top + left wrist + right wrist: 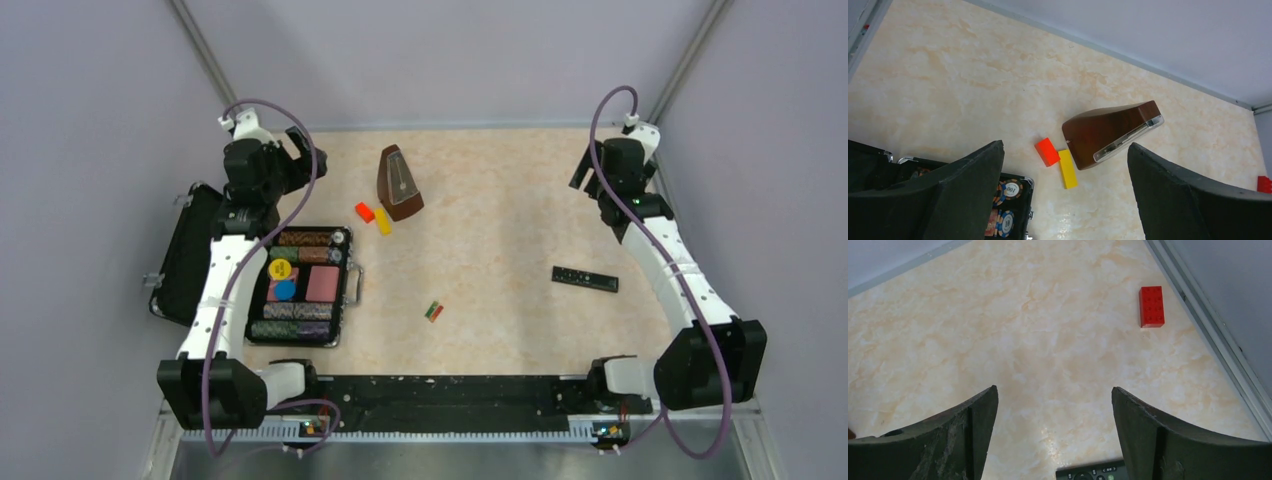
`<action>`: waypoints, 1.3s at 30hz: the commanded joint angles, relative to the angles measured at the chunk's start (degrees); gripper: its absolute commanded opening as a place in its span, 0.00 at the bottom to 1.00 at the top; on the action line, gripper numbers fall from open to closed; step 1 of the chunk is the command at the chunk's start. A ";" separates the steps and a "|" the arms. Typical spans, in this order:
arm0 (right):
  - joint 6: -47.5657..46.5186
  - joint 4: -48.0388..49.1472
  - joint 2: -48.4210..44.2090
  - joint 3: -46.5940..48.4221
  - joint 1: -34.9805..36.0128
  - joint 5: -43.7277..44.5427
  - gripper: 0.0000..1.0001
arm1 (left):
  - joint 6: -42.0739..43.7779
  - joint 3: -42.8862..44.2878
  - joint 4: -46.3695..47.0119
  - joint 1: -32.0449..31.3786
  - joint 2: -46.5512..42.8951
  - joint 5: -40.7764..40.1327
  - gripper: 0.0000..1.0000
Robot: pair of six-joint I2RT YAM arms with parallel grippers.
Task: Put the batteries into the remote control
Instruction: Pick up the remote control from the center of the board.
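The batteries (434, 311), a tiny green and red striped pair, lie on the table near the middle front. The remote control (585, 278), a slim black bar, lies flat to their right. Its button end shows at the bottom edge of the right wrist view (1093, 473). My left gripper (305, 153) is open and empty, raised at the back left, far from both (1065, 147). My right gripper (583, 175) is open and empty, raised at the back right beyond the remote (1054, 389). The batteries show in neither wrist view.
A brown metronome (400, 183) stands at the back centre, with a red block (364, 211) and a yellow block (383, 221) beside it. An open black case (185, 250) of poker chips lies at the left. A red studded brick (1151, 306) lies by the right wall.
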 commanded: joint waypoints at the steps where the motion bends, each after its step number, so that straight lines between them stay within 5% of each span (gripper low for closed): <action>1: 3.51 -0.91 -1.34 -0.40 -0.86 2.56 0.84 | -0.74 -0.02 2.16 0.18 -1.99 -2.38 0.99; 11: 19.57 -7.57 1.00 -4.07 -1.15 -7.58 0.82 | -2.89 -2.47 3.74 0.31 -3.76 -4.76 0.99; 20: 38.89 -15.04 1.93 -11.66 -1.38 -8.60 0.81 | -1.68 -12.43 16.04 0.26 -14.73 -6.44 0.99; 29: 56.68 -31.18 7.15 -10.70 -3.29 -2.91 0.80 | -1.82 -11.89 16.57 0.30 -13.17 -1.09 0.99; 39: 63.35 -31.83 11.48 -11.97 -6.30 -6.36 0.81 | -0.34 -12.02 16.74 0.21 -12.35 -0.77 0.99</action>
